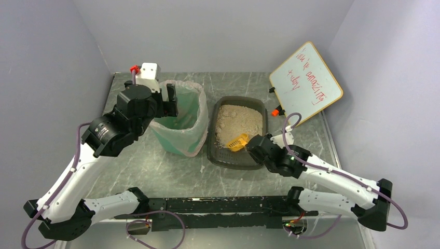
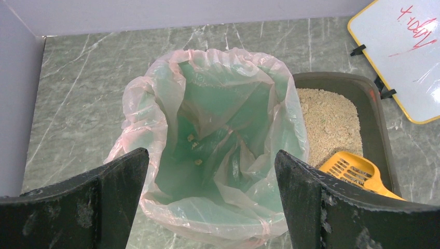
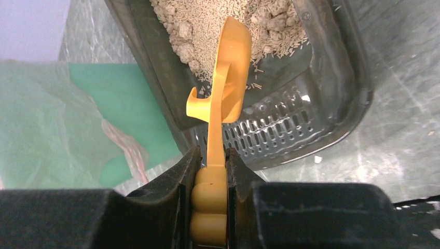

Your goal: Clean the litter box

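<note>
The dark grey litter box (image 1: 263,116) with beige litter sits mid-table, right of the green bin (image 1: 182,141). It also shows in the right wrist view (image 3: 337,104) and the left wrist view (image 2: 377,124). My right gripper (image 1: 252,143) is shut on the handle of the orange slotted scoop (image 3: 228,78), whose head is held in the air at the near edge of the litter over the box's bare slotted floor. The scoop also shows in the top view (image 1: 238,141). My left gripper (image 2: 210,171) is open and empty, held above the bin's near left rim. A few clumps lie in the bin's bag (image 2: 194,150).
A whiteboard (image 1: 306,83) with red writing leans at the back right, an orange-capped marker (image 1: 275,111) below it. Grey walls close in the left, back and right. A few litter specks lie on the table near the box's front corner (image 3: 317,159).
</note>
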Motion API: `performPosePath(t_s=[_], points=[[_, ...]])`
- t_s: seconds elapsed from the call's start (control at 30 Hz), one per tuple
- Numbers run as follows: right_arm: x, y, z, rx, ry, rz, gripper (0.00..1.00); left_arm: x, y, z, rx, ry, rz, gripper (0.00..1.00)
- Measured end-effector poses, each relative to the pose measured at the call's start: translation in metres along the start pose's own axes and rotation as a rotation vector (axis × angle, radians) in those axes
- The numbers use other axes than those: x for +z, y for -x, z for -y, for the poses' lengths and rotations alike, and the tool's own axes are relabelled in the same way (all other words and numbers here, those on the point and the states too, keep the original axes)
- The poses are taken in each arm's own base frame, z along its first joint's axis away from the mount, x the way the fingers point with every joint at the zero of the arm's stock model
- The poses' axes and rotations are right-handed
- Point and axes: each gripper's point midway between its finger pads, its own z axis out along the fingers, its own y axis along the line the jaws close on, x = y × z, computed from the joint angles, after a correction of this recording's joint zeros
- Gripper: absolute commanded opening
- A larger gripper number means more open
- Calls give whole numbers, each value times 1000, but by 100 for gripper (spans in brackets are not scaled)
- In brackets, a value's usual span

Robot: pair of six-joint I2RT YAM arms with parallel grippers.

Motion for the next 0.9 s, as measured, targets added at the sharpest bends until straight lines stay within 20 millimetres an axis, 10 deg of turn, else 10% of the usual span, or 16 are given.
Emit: performPosePath(t_s=[0.5, 0.9], points=[[52, -43, -23, 172, -4, -11, 0, 0, -1, -2, 27, 2, -6, 97], [89, -40, -23, 317, -13, 124, 0, 1, -3, 0, 34, -7, -11, 96]])
